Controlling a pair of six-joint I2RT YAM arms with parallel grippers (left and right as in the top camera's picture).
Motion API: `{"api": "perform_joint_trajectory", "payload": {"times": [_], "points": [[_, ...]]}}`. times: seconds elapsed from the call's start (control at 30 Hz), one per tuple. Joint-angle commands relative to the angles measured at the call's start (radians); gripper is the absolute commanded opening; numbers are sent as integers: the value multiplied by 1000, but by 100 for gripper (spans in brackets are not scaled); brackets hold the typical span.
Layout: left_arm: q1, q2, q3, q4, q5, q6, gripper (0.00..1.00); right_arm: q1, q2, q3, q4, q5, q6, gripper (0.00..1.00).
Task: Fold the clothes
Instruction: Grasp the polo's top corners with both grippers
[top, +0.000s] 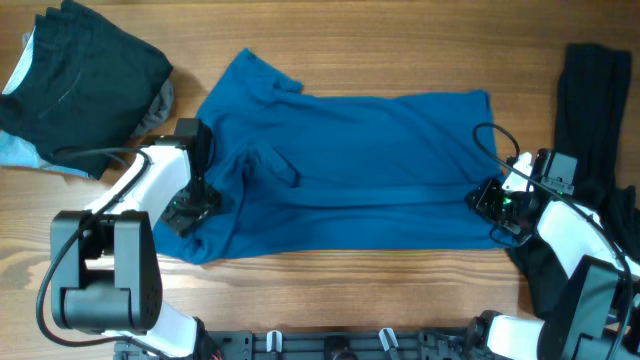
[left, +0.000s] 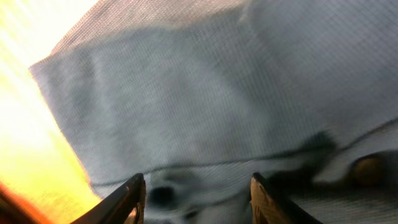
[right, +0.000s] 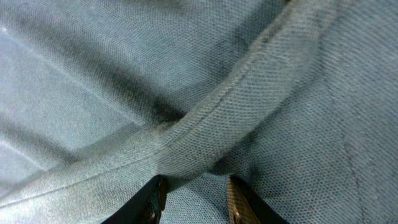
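Right gripper sits at the right edge of the frame's middle, on the side hem of the blue top. Its jaws are narrow, and a thick fold of the hem runs down between them, but it is not pinching that fold yet. Left gripper is on the lower left part of the top, near a sleeve. Its fingers stand apart with flat cloth under them, and I can't see them holding anything. The top lies spread out across the middle of the table, bumpy on the left and smoother on the right. A black pile sits in the upper left corner, and more black cloth lies along the right edge. I think this is the early part of folding, with both arms getting a hold on the two sides of the top. Next, both grippers need to close on some cloth. Then both can lift and bring one side over. They should move together, or the top will bunch up or slip out.
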Motion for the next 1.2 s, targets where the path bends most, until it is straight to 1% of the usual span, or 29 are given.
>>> {"api": "perform_joint_trajectory", "payload": {"times": [0.0, 0.07, 0.13, 0.17, 0.2, 0.27, 0.33, 0.37, 0.4, 0.5, 0.57, 0.7, 0.8, 0.9, 1.03, 1.13, 1.17], "points": [[3, -2, 9, -10, -6, 78, 51, 0, 7, -40, -34, 130, 66, 38], [3, -26, 88, -29, -5, 132, 50, 0, 7, -27, -49, 105, 68, 39], [3, -50, 203, -27, 10, 204, 52, 0, 0, 23, -84, 83, 66, 44], [3, -51, 257, -12, 33, 252, 55, 0, -7, 58, -104, 80, 64, 47], [3, -51, 340, 34, 90, 340, 63, 0, -18, 128, -142, 79, 54, 49], [3, -48, 426, 171, 161, 435, 70, 0, -35, 214, -178, 69, 51, 54], [3, -47, 442, 333, 208, 486, 76, 0, -47, 291, -203, 10, 24, 59], [3, -36, 442, 407, 216, 490, 78, 0, -53, 326, -215, -35, 18, 61], [3, -16, 442, 471, 216, 494, 83, 0, -55, 342, -222, -62, 7, 62], [3, 75, 442, 619, 232, 543, 94, 0, -55, 359, -240, -131, -19, 64], [3, 153, 442, 712, 248, 574, 96, 0, -55, 359, -257, -137, -27, 64], [5, 291, 442, 832, 256, 584, 94, 0, -55, 359, -285, -137, -27, 64], [18, 380, 442, 871, 257, 583, 91, 0, -55, 359, -299, -136, -27, 65], [24, 456, 442, 864, 275, 583, 88, 0, -54, 359, -303, -128, -23, 64], [21, 483, 442, 848, 302, 583, 83, 0, -54, 359, -302, -126, -23, 64], [18, 501, 441, 822, 327, 583, 68, 0, -54, 359, -299, -117, -23, 64], [16, 505, 441, 801, 354, 583, 60, 0, -54, 359, -294, -117, -24, 65]]}}
